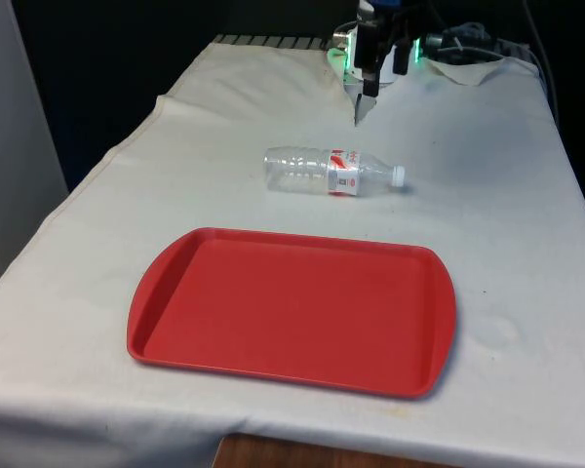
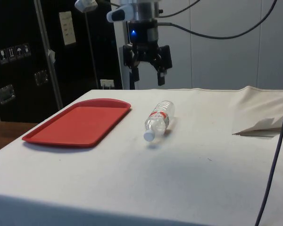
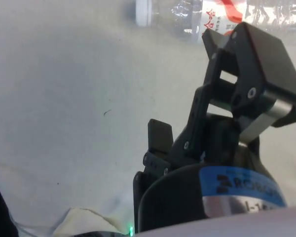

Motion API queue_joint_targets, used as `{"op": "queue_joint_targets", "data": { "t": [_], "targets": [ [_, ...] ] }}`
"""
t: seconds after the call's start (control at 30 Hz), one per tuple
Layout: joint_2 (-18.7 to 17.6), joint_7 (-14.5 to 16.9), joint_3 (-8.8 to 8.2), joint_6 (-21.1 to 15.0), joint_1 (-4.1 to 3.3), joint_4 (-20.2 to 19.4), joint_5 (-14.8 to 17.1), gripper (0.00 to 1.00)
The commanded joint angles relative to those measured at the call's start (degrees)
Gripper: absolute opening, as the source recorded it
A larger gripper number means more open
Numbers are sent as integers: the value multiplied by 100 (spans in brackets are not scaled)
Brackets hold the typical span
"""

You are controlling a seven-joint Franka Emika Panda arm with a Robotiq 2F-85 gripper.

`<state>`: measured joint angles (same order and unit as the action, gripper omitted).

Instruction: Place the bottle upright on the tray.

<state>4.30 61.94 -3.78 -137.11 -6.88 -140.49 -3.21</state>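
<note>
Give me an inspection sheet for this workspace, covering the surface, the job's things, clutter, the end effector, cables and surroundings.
Surface: table under a white cloth, wrinkled at the far end.
Job's things: clear bottle with a white cap and red label lies on its side on the cloth, off the tray; red tray holds nothing.
Clutter: folded white cloth near the table's far end.
End effector: end effector hangs above the table beyond the bottle, open, holding nothing.
Cables: black cables run from the arm; one hangs at the side view's right.
Surroundings: dark cabinets behind the tray in the side view.
</note>
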Motion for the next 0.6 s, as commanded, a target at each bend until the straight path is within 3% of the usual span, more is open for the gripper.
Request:
{"op": "queue_joint_targets", "data": {
  "t": [0.0, 0.37, 0.57],
  "targets": [
    [-11, 11, 6, -86, 6, -23, -109, 100],
    [-34, 367, 0, -6, 0, -11, -143, 100],
    [-80, 504, 6, -86, 11, -29, -344, 100]
  ]
}}
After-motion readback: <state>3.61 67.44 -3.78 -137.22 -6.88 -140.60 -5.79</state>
